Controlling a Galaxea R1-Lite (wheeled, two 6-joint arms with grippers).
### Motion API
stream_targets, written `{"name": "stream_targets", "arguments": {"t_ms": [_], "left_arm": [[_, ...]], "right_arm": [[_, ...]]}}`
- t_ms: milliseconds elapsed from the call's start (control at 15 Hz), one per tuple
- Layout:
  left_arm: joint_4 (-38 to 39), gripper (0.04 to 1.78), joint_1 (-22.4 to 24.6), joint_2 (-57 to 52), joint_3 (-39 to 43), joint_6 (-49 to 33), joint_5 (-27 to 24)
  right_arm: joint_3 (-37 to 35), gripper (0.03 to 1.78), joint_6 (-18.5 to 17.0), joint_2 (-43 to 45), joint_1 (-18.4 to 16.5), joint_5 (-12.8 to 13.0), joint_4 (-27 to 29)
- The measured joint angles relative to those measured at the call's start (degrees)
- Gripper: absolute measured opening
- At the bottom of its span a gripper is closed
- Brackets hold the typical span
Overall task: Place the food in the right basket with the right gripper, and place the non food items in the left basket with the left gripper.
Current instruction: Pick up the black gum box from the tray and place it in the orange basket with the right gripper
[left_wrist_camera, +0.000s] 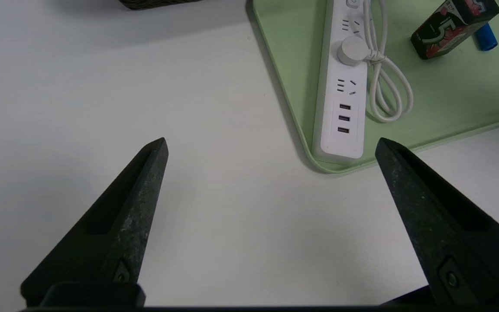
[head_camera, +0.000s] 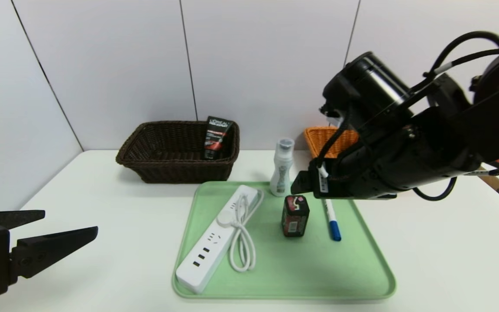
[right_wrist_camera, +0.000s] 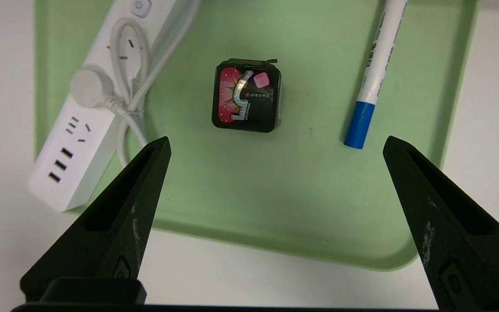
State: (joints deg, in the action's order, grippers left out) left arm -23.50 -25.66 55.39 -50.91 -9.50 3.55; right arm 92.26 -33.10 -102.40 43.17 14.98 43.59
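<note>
Black carton [head_camera: 295,215] on green tray [head_camera: 362,277], white table [head_camera: 102,199], pale panelled wall [head_camera: 254,65]

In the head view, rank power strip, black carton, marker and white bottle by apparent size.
1. Power strip, clearly largest.
2. White bottle.
3. Black carton and marker: too alike to rank; the marker is partly hidden.

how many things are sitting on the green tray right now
4: the white power strip with coiled cord on its left side, the small white bottle with grey cap at the back, the black carton mid-tray, the white marker with blue cap right. The arm may hide others.
</note>
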Motion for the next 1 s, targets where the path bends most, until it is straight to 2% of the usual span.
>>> {"name": "stream_targets", "arguments": {"t_ms": [200, 600, 1000], "left_arm": [[-0.02, 1.69, 0.00, 0.09, 0.17, 0.00, 0.02], [0.00, 1.69, 0.00, -0.09, 0.39, 0.24, 0.15], [0.02, 1.69, 0.00, -0.27, 0.48, 0.24, 0.13]], "right_arm": [[2.01, 1.69, -2.40, -5.27, 0.02, 0.17, 0.00], [5.38, 1.70, -4.85, -12.37, -0.20, 0.39, 0.12], [7.11, 1.70, -5.57, -16.73, -0.59, 0.37, 0.06]]}}
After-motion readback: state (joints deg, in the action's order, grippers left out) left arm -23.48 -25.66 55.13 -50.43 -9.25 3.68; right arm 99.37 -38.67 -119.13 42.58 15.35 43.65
